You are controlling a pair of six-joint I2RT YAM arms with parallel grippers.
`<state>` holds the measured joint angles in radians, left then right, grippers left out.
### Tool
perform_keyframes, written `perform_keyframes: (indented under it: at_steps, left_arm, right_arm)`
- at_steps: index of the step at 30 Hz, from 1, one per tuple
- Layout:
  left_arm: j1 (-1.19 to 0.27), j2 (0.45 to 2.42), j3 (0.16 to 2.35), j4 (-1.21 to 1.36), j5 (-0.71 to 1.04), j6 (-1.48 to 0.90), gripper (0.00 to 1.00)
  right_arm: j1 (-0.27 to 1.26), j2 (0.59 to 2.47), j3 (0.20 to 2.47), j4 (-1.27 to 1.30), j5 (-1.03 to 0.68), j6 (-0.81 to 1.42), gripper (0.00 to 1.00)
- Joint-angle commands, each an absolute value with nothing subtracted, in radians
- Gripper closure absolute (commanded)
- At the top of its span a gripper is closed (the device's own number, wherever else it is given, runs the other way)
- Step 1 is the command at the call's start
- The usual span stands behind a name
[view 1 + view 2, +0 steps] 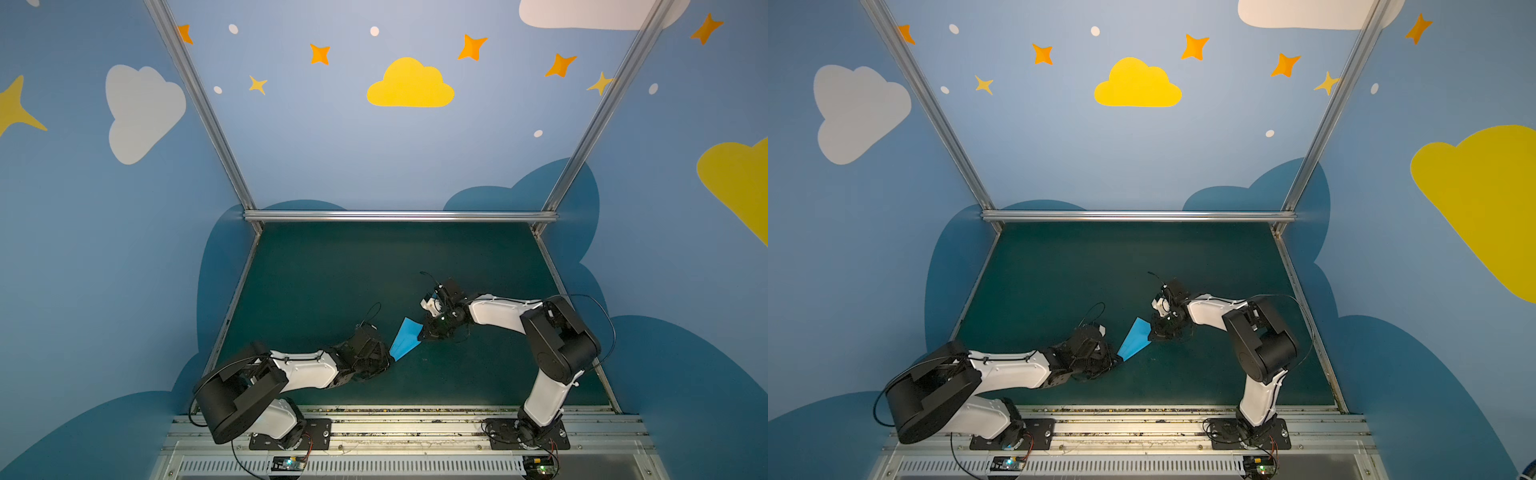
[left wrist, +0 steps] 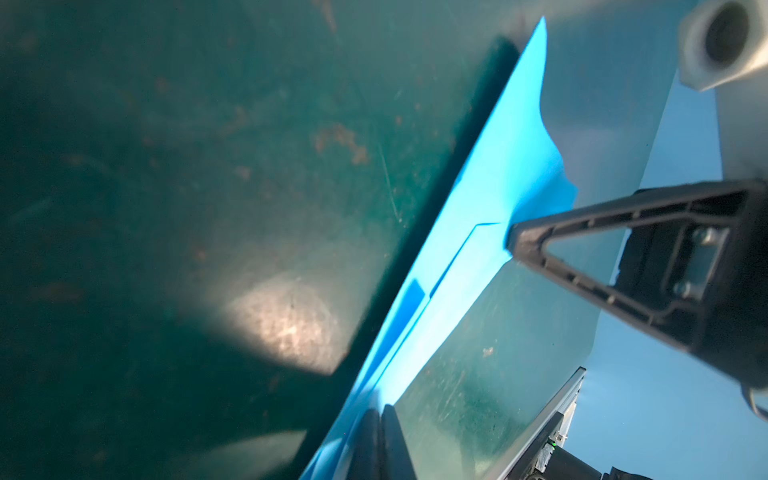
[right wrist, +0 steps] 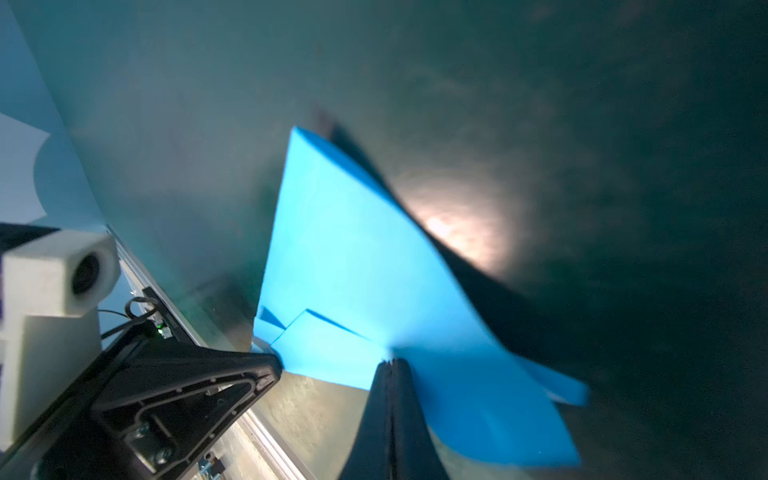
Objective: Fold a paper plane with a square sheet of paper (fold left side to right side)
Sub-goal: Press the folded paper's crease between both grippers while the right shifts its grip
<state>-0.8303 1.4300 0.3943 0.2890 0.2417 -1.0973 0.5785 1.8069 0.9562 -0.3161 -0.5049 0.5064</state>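
Plane (image 1: 405, 338) is hanging over the mat (image 1: 332, 270), towards its front middle, and we are pinching it from two sides: left gripper (image 2: 380, 410) clamped on one end, right gripper (image 3: 390, 362) clamped on a wide flap. We are judging this a late step, shaping the wings, so the next move is calling for gentle, matched pulls. Arms are hiding both pinch points in both top views, and blur is stopping us counting layers.

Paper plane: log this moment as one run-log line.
paper plane: folded, layered, held between both tools | left tool: shut on narrow end | right tool: shut on wide end
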Motion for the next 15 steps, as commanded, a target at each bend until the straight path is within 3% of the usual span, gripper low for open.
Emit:
perform_keyframes:
  at_steps: [1,9,15]
  left_arm:
    - [-0.819,1.434,0.355,0.176,0.191,-1.094,0.96]
    - [-0.82,1.422,0.351,0.171,0.188,-1.097,0.96]
    - [-0.819,1.414,0.349,0.166,0.185,-1.095,0.96]
  right_arm:
    - [0.52,1.863,0.922,-0.405,-0.387,0.479,1.0]
    - [0.395,1.869,0.921,-0.447,-0.378,0.472,1.0]
    - [0.343,1.772,0.913,-0.462,-0.415,0.471,1.0]
